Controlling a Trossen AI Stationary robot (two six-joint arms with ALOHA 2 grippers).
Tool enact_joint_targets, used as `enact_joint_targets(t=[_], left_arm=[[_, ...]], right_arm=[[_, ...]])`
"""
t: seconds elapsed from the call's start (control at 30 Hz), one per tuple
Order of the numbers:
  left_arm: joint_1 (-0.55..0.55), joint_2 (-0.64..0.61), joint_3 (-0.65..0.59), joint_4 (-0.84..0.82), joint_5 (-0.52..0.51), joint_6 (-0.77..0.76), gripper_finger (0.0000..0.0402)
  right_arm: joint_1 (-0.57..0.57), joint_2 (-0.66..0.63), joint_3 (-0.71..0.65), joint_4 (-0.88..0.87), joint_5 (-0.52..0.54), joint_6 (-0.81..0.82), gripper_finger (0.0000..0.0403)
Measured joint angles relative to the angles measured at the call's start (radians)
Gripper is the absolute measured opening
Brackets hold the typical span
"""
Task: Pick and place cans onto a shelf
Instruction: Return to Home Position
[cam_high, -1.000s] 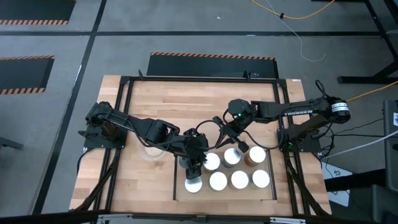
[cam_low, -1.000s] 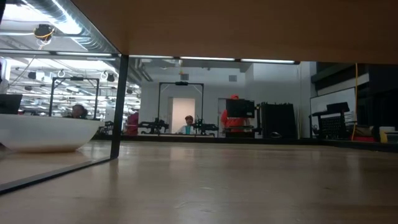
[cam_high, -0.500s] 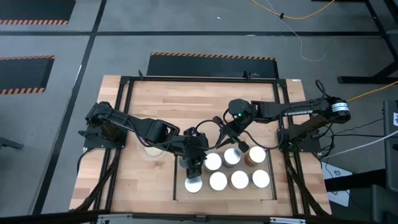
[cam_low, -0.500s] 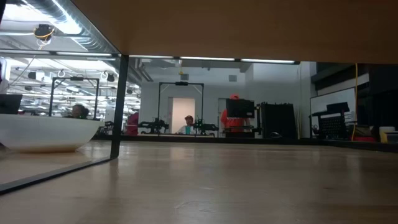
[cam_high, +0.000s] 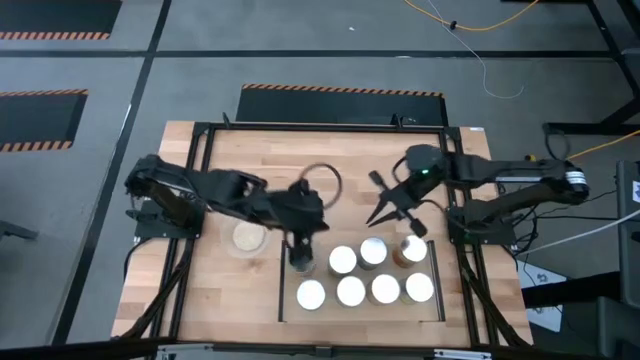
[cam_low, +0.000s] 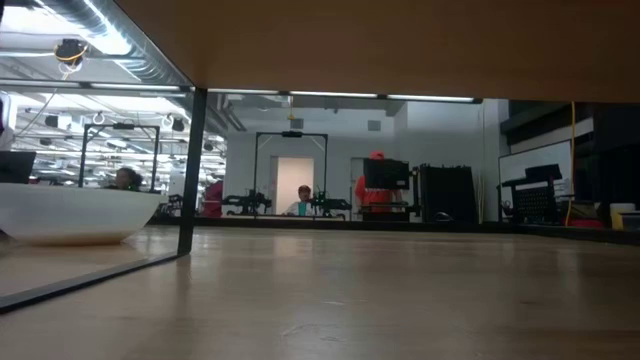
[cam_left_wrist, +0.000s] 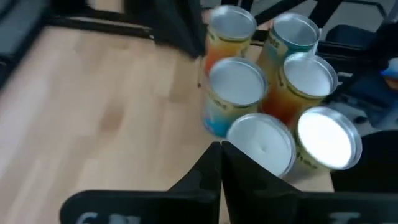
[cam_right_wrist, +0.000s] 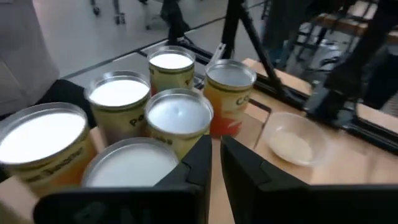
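Note:
Several cans with shiny round tops stand upright in two rows on the light-wood shelf. They also show in the left wrist view and in the right wrist view. My left gripper hovers at the left end of the group, beside the far row. It is shut and empty. My right gripper hangs just beyond the far row. It is shut but for a thin slit and is empty.
A round clear dish with beige contents stands left of the shelf; it also shows in the low view. The black metal frame rings the table. Bare wood lies on the far half.
My left gripper has drawn back a little toward the table's far left, away from the near-left can, and the arm has uncovered the dish. My right gripper has moved toward the table's right and far edges, off the far row. The cans have stayed in place.

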Motion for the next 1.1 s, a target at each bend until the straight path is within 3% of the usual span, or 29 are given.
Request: enact_joint_targets(t=[0.3, 0.5, 0.63, 0.87, 1.1], left_arm=[[0.021, -0.200, 0.001, -0.035, -0.101, 0.194, 0.0002], [0.007, -0.347, -0.080, -0.056, -0.130, 0.292, 0.0002], [0.000, -0.458, -0.266, -0.001, -0.131, 0.297, 0.0004], [0.000, -0.679, -0.706, 0.294, -0.109, 0.298, 0.0005], [0.000, -0.901, -1.040, 0.535, -0.086, 0.305, 0.0002]], right_arm=[[-0.007, -0.251, -0.001, -0.128, 0.149, 0.002, 0.0040], [-0.009, -0.399, -0.001, -0.175, 0.156, 0.072, 0.0040], [-0.010, -0.476, -0.001, -0.219, 0.156, 0.109, 0.0040], [-0.010, -0.576, -0.001, -0.372, 0.155, 0.108, 0.0040], [-0.010, -0.630, -0.038, -0.421, 0.155, 0.111, 0.0040]])
